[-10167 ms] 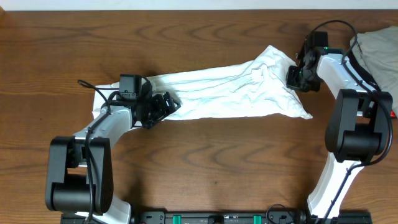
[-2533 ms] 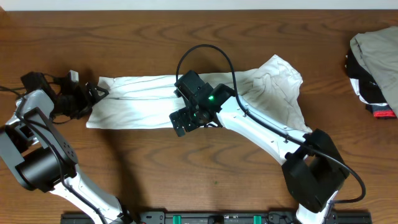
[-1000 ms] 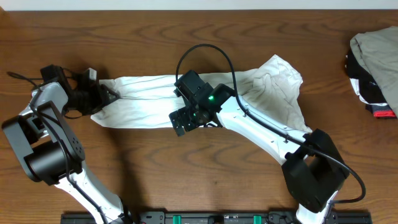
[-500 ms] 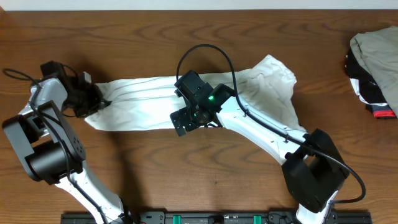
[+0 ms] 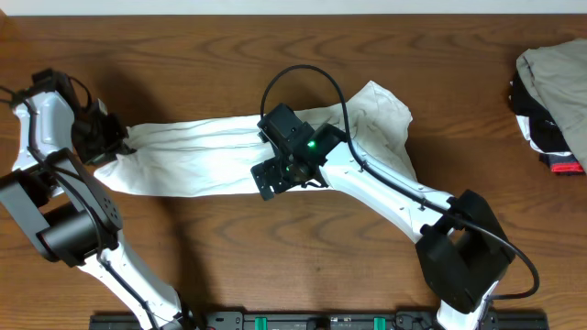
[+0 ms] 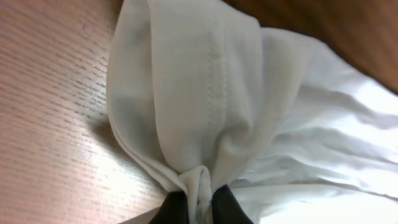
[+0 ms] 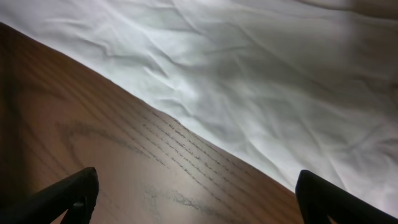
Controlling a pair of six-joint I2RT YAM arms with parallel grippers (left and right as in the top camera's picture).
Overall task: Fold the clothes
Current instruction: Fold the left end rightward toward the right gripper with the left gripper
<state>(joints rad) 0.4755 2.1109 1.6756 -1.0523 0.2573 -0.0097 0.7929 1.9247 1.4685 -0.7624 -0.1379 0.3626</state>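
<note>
Risk: the pinch looks thin and may slip if pulled; dragging would likely rumple the cloth.
T-shirt (image 5: pixel 197 160): white, stretched along the surface (image 5: pixel 303 266).
Left hand (image 6: pixel 199 208): clamped shut on its bunched left end.
Right hand (image 5: pixel 278 176): spread wide, holding nothing, over the shirt's near edge at mid-length.

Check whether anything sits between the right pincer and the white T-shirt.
Nothing visible. The right pincer hangs open over the T-shirt at its near edge, with only cloth and table below it. The left pincer is shut on the T-shirt's left end.
</note>
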